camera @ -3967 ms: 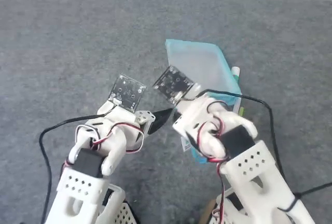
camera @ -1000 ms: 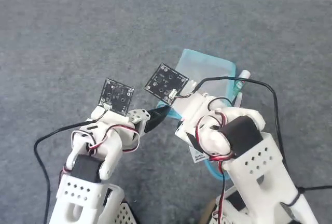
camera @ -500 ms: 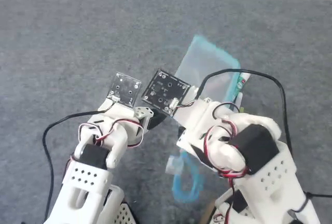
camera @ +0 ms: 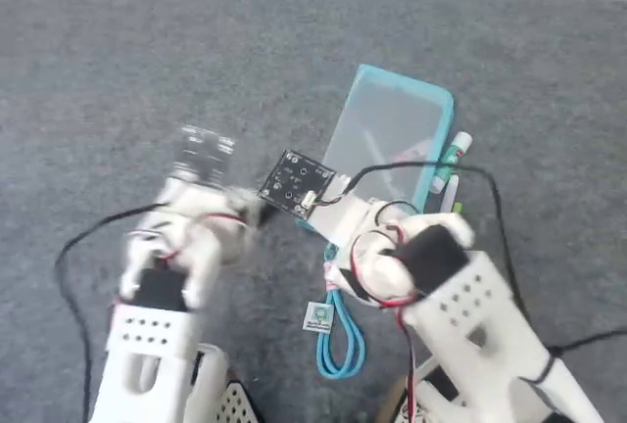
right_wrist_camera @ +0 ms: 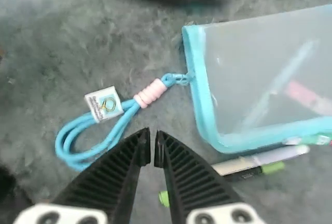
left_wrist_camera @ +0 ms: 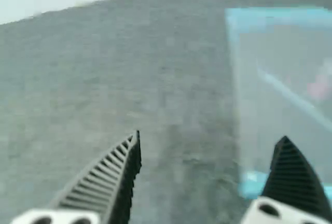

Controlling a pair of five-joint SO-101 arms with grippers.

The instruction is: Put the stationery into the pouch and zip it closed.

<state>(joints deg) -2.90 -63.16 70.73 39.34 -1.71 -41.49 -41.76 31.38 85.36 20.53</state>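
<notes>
Right pincer [right_wrist_camera: 152, 135] pressed together | left pincer [left_wrist_camera: 210, 137] spread | pouch [camera: 390, 134] near both, untouched

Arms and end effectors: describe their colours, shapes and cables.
The left arm and right arm are white plastic with black motors, red wires and black cables. The left end effector and right end effector have black, ridged, pointed jaws.

2 white perforated arms [camera: 147, 345] with black servos [camera: 433, 255], black serrated fingers [left_wrist_camera: 111, 182], red-and-black cables [camera: 498, 212].

Translucent pouch [camera: 389, 127] with turquoise trim, turquoise cord [right_wrist_camera: 123, 112], grey carpet [camera: 147, 70]
</notes>
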